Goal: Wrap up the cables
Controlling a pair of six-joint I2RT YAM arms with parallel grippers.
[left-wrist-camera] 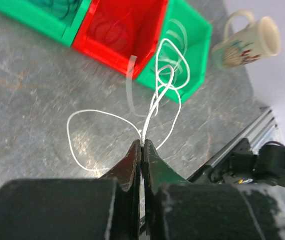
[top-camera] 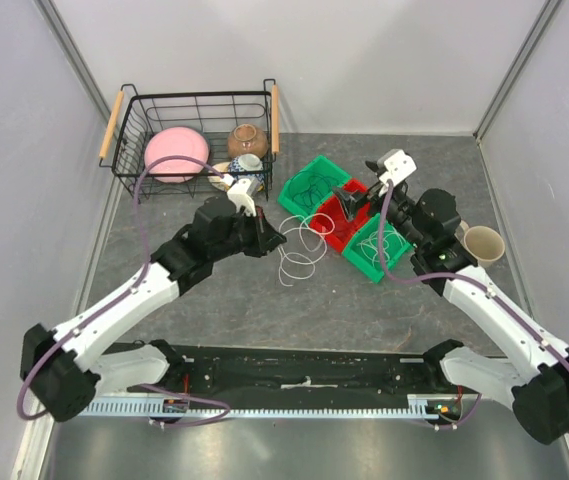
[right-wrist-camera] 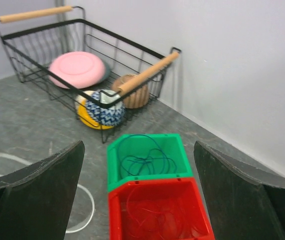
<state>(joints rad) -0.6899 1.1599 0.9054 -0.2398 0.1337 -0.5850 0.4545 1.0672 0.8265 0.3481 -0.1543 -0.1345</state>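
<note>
White cable pinched in left end effector; right end effector released near red bin.

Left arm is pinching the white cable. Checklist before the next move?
1. Left gripper jaws shut on white cable: ok.
2. White cable free of the green bin beside the mug: cannot tell; its far loops overlap that bin's rim in the left wrist view.
3. Right gripper open and empty, over the bins: ok.
4. Red cable inside red bin, blue cable inside other green bin: ok.
5. Mug apart from the white cable: ok.
</note>
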